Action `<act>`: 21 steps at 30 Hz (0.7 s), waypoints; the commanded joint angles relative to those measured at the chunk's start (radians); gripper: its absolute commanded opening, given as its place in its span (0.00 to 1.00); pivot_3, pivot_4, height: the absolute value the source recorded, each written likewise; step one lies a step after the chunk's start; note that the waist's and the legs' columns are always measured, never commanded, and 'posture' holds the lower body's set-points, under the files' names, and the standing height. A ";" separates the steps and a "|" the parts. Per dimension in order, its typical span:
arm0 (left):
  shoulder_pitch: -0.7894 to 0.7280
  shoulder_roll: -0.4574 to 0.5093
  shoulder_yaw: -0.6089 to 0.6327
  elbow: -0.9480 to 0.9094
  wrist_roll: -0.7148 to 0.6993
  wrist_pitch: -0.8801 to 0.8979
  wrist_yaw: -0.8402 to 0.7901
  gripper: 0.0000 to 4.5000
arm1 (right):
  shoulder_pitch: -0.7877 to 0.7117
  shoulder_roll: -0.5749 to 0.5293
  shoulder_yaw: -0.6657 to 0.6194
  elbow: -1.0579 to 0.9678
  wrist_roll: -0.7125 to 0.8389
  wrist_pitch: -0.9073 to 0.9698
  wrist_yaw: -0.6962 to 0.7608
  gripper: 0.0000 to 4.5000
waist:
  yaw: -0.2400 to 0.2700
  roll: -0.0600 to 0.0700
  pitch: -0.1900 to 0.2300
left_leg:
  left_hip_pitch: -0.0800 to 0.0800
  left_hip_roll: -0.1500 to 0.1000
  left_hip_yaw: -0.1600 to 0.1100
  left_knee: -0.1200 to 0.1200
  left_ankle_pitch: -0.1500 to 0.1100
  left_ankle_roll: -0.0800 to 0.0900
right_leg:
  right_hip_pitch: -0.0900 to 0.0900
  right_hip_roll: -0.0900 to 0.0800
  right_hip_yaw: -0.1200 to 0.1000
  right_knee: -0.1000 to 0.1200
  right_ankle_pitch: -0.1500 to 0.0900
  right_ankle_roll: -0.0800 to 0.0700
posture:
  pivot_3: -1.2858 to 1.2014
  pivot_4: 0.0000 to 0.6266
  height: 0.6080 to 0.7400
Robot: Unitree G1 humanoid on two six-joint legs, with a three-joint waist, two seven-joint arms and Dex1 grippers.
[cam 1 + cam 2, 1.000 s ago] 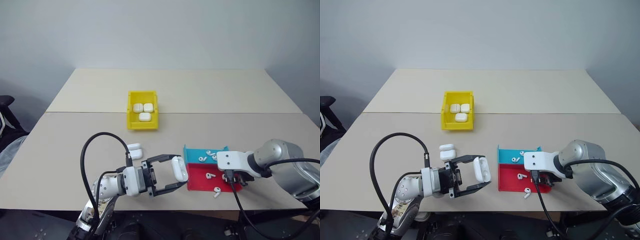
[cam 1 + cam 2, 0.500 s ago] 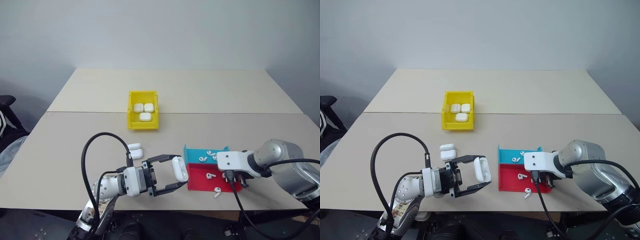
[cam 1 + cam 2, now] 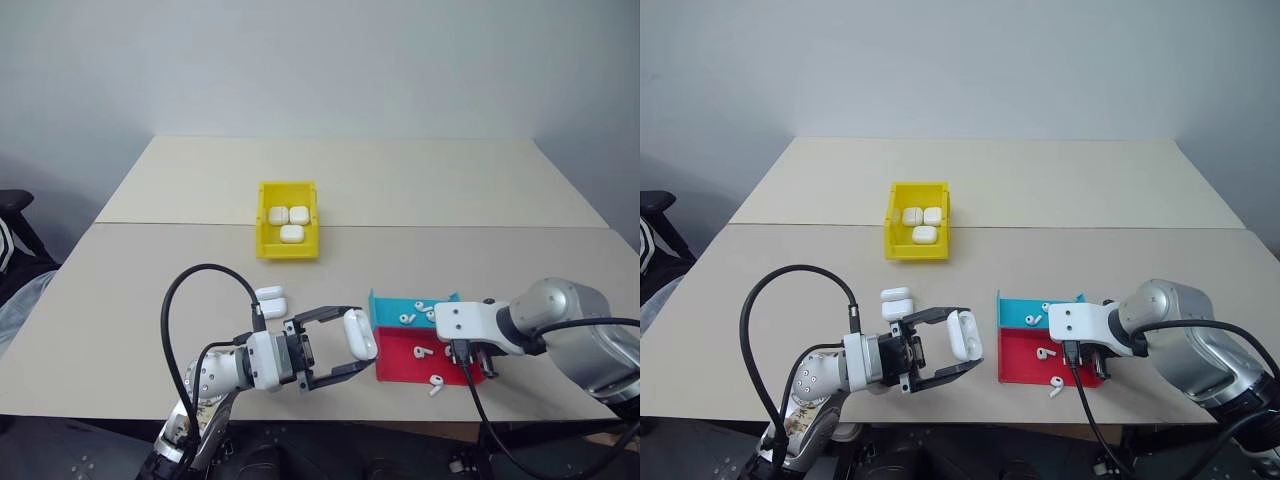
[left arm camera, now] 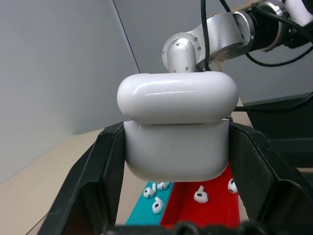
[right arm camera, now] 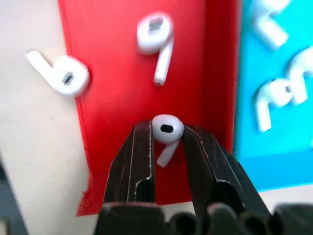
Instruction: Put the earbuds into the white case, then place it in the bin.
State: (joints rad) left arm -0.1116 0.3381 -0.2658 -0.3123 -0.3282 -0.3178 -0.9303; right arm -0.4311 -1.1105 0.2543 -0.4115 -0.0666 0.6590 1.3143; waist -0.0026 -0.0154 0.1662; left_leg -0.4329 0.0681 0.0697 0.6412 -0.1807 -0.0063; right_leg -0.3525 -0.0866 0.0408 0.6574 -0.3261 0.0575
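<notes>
We see a glossy, rounded white case point(image 3: 359, 335) with its lid open, clamped between the two black fingers of the left gripper point(image 3: 345, 343) in the lower middle of the left eye view, held above the matte beige table point(image 3: 450, 200). In the left wrist view the fingers point(image 4: 102, 171) press flat against both sides of the case, whose smooth shell shows a thin seam under the domed lid.

The right gripper point(image 5: 167, 142) is pinched on a tiny glossy earbud point(image 5: 167, 128); its rounded head sits between the fingertips and the short stem hangs down between them, over the red tray point(image 5: 112, 122).

The shallow red tray holds another earbud point(image 5: 156, 39) lying loose on its smooth floor, and one more earbud point(image 5: 61, 73) lies on the table just beside the tray's edge. The blue tray point(image 3: 390, 305), touching the red one, holds several earbuds point(image 3: 405, 318).

In the upper middle of the left eye view, the bright yellow bin point(image 3: 287, 247), rectangular with tall walls, contains three closed white cases point(image 3: 288, 222). Two more white cases point(image 3: 270, 300) lie stacked on the table, near the left gripper.
</notes>
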 commanded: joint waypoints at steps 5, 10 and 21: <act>-0.049 0.006 0.008 -0.141 -0.168 0.123 -0.003 0.65 | -0.119 0.168 -0.461 -0.036 0.424 -0.015 -0.028 0.21 | -0.007 -0.001 0.000 | 0.000 0.000 -0.001 0.000 0.000 0.000 | 0.001 0.001 -0.001 0.000 0.000 0.000 | 0.52 0.24 1.00; -0.080 0.004 0.026 -0.138 -0.259 0.173 -0.032 0.65 | -0.139 0.331 -0.583 -0.065 0.660 -0.075 -0.071 0.21 | -0.007 -0.001 0.000 | 0.000 0.000 -0.001 0.000 0.000 0.000 | 0.001 0.001 -0.001 0.000 0.000 0.000 | 0.52 0.24 1.00; -0.100 0.008 0.065 -0.132 -0.354 0.213 -0.117 0.65 | -0.141 0.538 -0.593 -0.038 0.945 -0.239 -0.114 0.21 | -0.009 -0.001 0.000 | 0.000 0.000 -0.001 0.000 0.000 0.000 | 0.001 0.001 0.000 0.000 0.000 0.000 | 0.52 0.24 1.00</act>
State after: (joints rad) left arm -0.1999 0.3489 -0.2122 -0.4168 -0.6596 -0.1091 -1.0401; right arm -0.5484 -0.5773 -0.3024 -0.4412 0.8152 0.4468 1.2136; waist -0.0112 -0.0160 0.1664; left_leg -0.4329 0.0685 0.0688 0.6411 -0.1806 -0.0062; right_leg -0.3513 -0.0858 0.0405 0.6575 -0.3260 0.0576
